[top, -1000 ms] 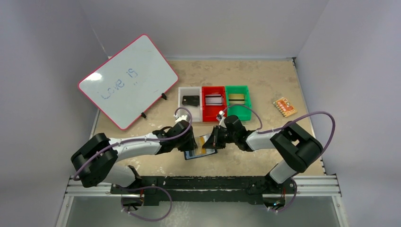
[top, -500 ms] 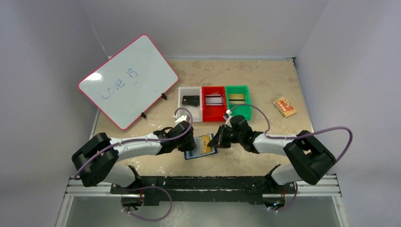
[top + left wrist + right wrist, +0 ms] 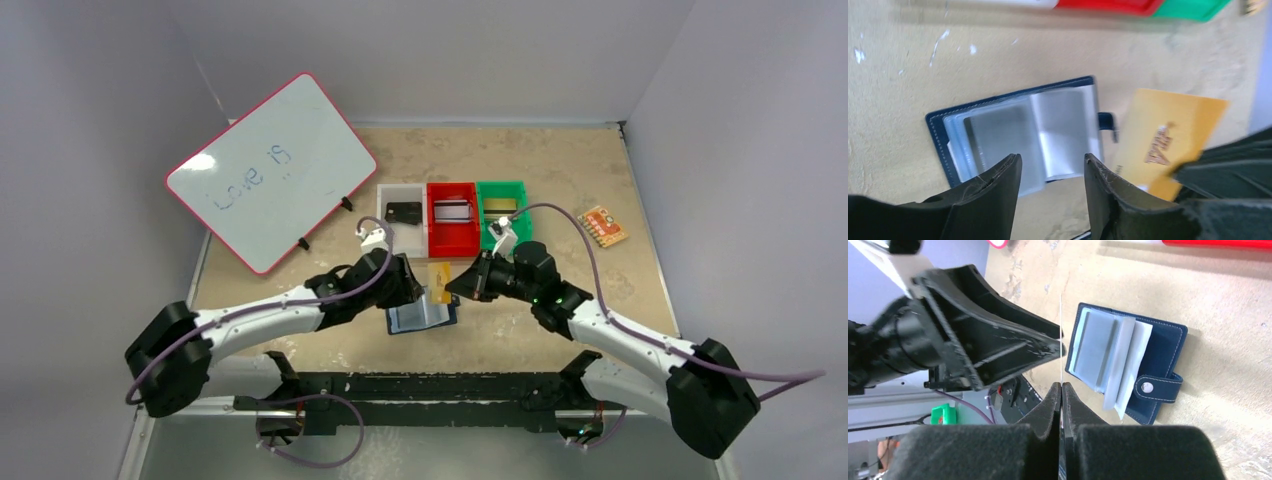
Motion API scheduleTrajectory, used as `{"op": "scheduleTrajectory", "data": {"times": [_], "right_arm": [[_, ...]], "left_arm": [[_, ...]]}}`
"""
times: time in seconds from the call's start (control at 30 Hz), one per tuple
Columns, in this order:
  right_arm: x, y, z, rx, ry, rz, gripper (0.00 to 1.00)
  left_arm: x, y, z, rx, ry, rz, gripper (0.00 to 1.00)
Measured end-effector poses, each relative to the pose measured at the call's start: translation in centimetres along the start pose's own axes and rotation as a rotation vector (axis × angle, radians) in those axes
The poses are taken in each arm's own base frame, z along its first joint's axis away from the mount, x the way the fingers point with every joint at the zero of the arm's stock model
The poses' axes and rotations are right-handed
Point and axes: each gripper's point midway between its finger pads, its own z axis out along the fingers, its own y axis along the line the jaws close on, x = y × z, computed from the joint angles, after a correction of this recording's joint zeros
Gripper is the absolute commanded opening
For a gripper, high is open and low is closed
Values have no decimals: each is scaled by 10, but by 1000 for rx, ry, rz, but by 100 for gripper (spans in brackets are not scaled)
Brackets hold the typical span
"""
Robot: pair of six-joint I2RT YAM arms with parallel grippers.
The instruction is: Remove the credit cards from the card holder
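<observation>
Over beige tabletop [image 3: 560,170], pinches orange plastic card [image 3: 1168,140] in right gripper [image 3: 1061,390], out of open navy-blue folding card holder [image 3: 1018,132] under parted, empty left gripper [image 3: 1053,165]; next, probably handed to left gripper.

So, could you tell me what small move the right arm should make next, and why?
Probably hold the right claw's yellow card out to the left claw and let go once that has gripped it. The card is pinched and fully out of the holder, which lies open on the table, and the left claw stands open above it.
</observation>
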Motion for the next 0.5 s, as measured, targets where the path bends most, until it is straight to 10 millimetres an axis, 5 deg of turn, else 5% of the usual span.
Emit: {"op": "scheduleTrajectory", "data": {"times": [0.23, 0.5], "right_arm": [[-11, 12, -13, -36, -67, -73, 0], [-10, 29, -20, -133, -72, -160, 0]], "left_arm": [[-43, -38, -44, 172, -157, -43, 56], [-56, -58, -72, 322, -223, -35, 67]]}}
